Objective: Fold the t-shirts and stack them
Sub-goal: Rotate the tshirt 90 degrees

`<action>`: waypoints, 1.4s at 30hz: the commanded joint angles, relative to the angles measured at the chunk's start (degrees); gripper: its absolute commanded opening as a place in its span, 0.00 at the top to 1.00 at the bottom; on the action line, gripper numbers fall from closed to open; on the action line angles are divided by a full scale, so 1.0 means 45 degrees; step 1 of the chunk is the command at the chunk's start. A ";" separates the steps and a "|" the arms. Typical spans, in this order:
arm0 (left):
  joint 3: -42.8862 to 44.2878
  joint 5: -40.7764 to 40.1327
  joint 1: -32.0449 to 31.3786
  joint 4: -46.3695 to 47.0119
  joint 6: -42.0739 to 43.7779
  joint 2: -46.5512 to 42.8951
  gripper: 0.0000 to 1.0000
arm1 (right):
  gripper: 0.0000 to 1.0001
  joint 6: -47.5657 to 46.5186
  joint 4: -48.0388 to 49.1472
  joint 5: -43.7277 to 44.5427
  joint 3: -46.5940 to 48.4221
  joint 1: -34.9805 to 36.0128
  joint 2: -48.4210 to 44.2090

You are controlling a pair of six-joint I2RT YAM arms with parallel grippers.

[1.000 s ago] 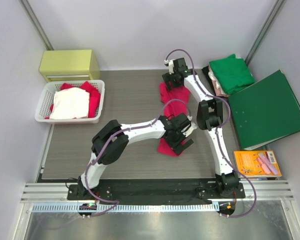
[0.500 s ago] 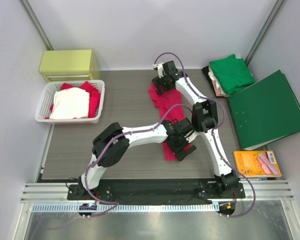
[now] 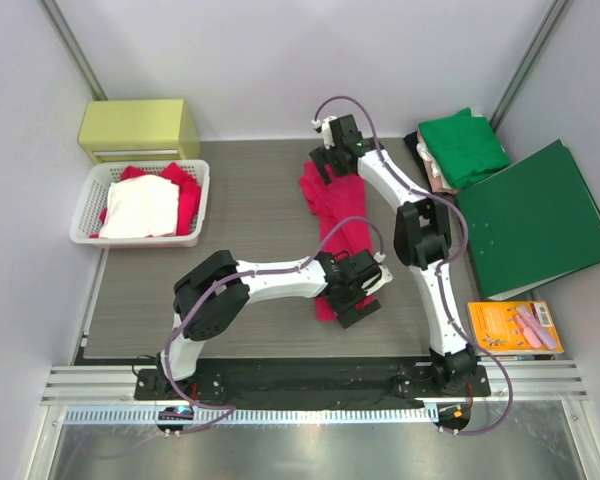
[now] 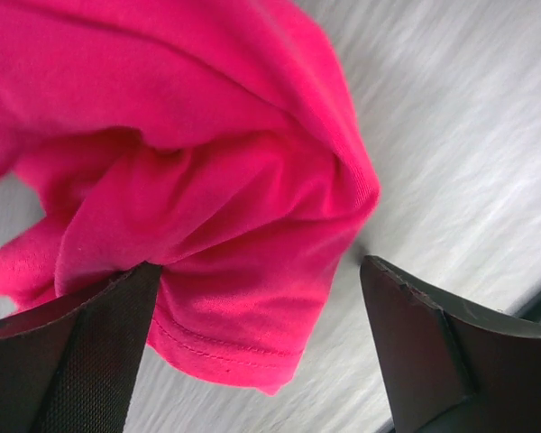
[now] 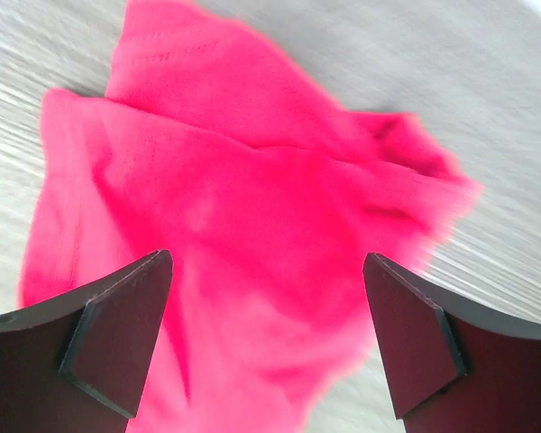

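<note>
The pinkish-red t-shirt (image 3: 338, 205) lies crumpled in a long strip down the middle of the table. My left gripper (image 3: 354, 294) is open at its near end. In the left wrist view the shirt (image 4: 207, 135) has a stitched hem between my spread left gripper (image 4: 260, 271) fingers, close to the left one. My right gripper (image 3: 331, 153) is open over the far end. In the right wrist view the shirt (image 5: 252, 180) lies below my right gripper (image 5: 267, 262). A folded green t-shirt (image 3: 465, 145) rests on a pale beige-pink one (image 3: 432, 170) at the back right.
A dark-green folder (image 3: 535, 220) lies at the right, with an orange packet (image 3: 515, 325) near it. A white basket (image 3: 90, 232) holding white and red cloth stands at the left. A yellow-green box (image 3: 140, 125) sits behind it.
The shirt is still a long strip and its far end has shifted left. My left gripper moved nearer and a little left. My right gripper moved left at the far end.
</note>
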 commanded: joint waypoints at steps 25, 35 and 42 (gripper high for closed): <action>0.2074 -0.6742 0.5253 0.1137 0.4117 -0.6007 0.00 | 0.05 -0.0667 0.1545 0.0546 -1.1401 0.0201 -1.6580; 0.0664 -0.4958 0.7078 0.0393 0.2649 -0.4917 0.00 | 0.08 -0.0628 -0.1385 -0.3220 -1.4457 -0.0249 -1.8092; 0.2326 -0.2794 0.9946 -0.0855 0.1186 -0.3393 0.00 | 0.15 -0.0628 -0.2110 -0.5372 -1.4946 0.0431 -1.6943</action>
